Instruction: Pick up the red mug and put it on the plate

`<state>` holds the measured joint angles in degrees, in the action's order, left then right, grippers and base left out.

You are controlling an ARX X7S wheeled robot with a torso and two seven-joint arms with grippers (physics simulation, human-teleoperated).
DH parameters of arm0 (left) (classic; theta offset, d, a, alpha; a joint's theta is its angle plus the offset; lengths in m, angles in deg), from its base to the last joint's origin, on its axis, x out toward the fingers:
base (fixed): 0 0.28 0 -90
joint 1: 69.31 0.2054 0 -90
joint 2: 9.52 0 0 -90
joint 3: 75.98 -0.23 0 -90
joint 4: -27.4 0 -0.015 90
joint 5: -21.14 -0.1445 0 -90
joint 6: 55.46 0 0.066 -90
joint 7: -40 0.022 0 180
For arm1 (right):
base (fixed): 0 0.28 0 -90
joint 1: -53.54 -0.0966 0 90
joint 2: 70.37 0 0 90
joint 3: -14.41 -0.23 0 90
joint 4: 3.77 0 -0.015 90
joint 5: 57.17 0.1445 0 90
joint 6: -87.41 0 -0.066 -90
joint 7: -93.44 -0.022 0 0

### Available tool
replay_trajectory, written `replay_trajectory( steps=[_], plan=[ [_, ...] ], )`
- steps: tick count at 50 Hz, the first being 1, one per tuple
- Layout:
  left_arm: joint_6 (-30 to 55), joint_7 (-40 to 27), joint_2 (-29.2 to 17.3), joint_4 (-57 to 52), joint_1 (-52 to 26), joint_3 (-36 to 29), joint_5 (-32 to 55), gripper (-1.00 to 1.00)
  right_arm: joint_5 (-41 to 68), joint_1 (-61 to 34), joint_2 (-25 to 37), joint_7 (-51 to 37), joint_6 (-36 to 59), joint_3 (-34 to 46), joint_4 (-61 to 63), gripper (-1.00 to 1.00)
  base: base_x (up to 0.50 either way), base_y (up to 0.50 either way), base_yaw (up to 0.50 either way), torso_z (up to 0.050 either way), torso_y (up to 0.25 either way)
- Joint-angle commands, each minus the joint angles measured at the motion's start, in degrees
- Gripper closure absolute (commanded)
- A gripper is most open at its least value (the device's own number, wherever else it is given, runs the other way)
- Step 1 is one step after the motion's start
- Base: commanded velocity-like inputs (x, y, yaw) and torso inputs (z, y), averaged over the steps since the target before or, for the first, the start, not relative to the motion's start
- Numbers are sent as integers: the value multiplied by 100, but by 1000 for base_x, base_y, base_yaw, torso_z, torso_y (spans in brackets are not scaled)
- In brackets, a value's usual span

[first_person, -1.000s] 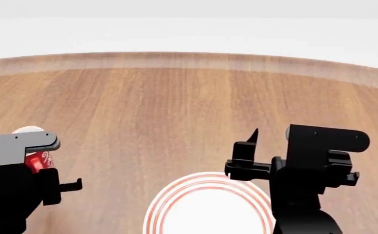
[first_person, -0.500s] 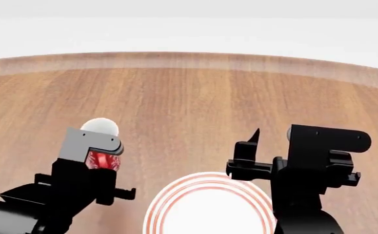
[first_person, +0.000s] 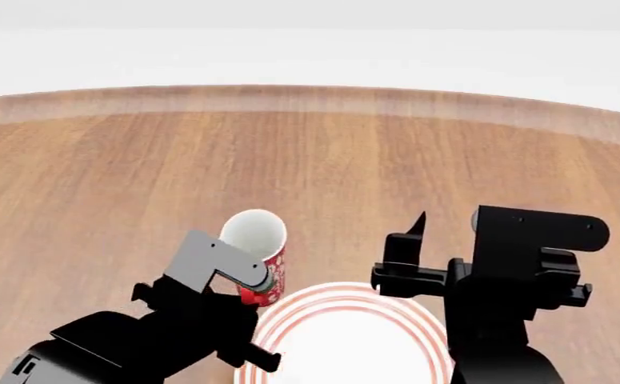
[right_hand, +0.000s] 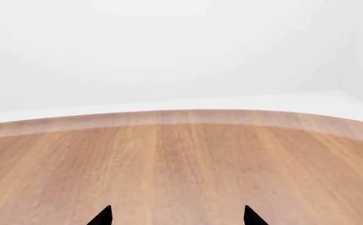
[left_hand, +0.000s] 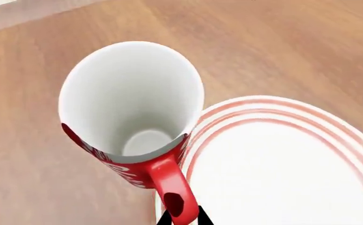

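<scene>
One mug (first_person: pixel 258 254), one plate (first_person: pixel 288 320) and one wooden table (first_person: pixel 310 160) are in view, with two grippers over them.

The left gripper (left_hand: pixel 182 218) is closed on the mug's red handle (left_hand: pixel 172 187); the two black fingertips pinch it at the edge of the left wrist view. The mug (left_hand: pixel 131 108) is held just ahead of that gripper, lifted and tilted, its white inside open to the camera. In the head view the gripper's grey bracket (first_person: pixel 219 264) covers part of the mug's red side. The mug hangs just above the plate's far-left rim; whether it touches the plate cannot be told. The plate (left_hand: pixel 281 164), white with red rings, lies on the table beside and below the mug.

The right gripper (right_hand: pixel 177 216) is spread open and holds nothing; two black fingertips (right_hand: pixel 103 216) stand well apart over bare wood. In the head view it (first_person: pixel 408 240) hovers beside the plate's far-right rim, well apart from the mug.
</scene>
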<state>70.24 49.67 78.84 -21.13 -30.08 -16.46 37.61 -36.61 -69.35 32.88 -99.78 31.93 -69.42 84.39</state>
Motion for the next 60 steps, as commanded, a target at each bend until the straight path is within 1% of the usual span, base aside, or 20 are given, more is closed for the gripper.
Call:
replay_trajectory(
  steps=[1, 8, 10, 12, 14, 18, 20, 24, 28, 29, 32, 36, 49, 60],
  plan=[
    [-139, 627, 25, -174, -30, -546, 135, 100, 27, -7, 13, -16, -4, 17, 1, -100, 0, 0, 0, 0, 0],
    [-478, 1043, 131, 326, -203, -904, 347, 100, 41, -8, 21, -18, -29, 23, -25, -100, 0, 0, 0, 0, 0],
    [-546, 1095, 147, 477, -278, -1084, 532, 100, 45, -14, 25, -18, -35, 24, -35, -100, 0, 0, 0, 0, 0],
    [-692, 1100, 155, 733, -422, -1391, 915, 100, 48, -15, 27, -23, -34, 28, -32, -100, 0, 0, 0, 0, 0],
    [-878, 1089, 159, 1016, -579, -1840, 1411, 100, 55, -5, 32, -25, -33, 31, -12, -100, 0, 0, 0, 0, 0],
    [-1330, 1020, 161, 1453, -878, -3049, 2553, 100, 59, -7, 36, -31, -40, 40, -20, -100, 0, 0, 0, 0, 0],
    [-1523, 1060, 162, 1570, -1009, -3681, 3107, 100, 61, -13, 37, -28, -49, 46, -35, -100, 0, 0, 0, 0, 0],
    [-1785, 1099, 163, 1674, -1235, -4731, 4057, 100, 69, -8, 38, -24, -77, 48, -60, -100, 0, 0, 0, 0, 3],
    [-1843, 995, 163, 1729, -1408, -5382, 4688, 100, 85, -11, 49, -33, -60, 47, -40, -100, 0, 0, 0, 0, 0],
    [-1799, 1077, 163, 1727, -1446, -5481, 4813, 100, 87, -10, 50, -33, -65, 48, -42, -100, 0, 0, 0, 0, 0],
    [-1671, 1032, 163, 1690, -1526, -5679, 4963, 100, 86, -6, 47, -26, -99, 57, -80, -100, 0, 0, 0, 0, 0],
    [-1418, 1002, 163, 1634, -1614, -5774, 4949, 100, 103, -10, 51, -22, -106, 54, -92, -100, 0, 0, 0, 0, 0],
    [-768, 1173, 163, 1421, -1765, -5753, 4533, 100, 160, 10, 82, -52, -92, 30, -28, -100, 0, 0, 0, 0, 0],
    [-512, 1398, 163, 1465, -1678, -5721, 4271, 100, 165, 10, 82, -55, -132, 66, -72, -100, 0, 0, 0, 0, 0]
  ],
)
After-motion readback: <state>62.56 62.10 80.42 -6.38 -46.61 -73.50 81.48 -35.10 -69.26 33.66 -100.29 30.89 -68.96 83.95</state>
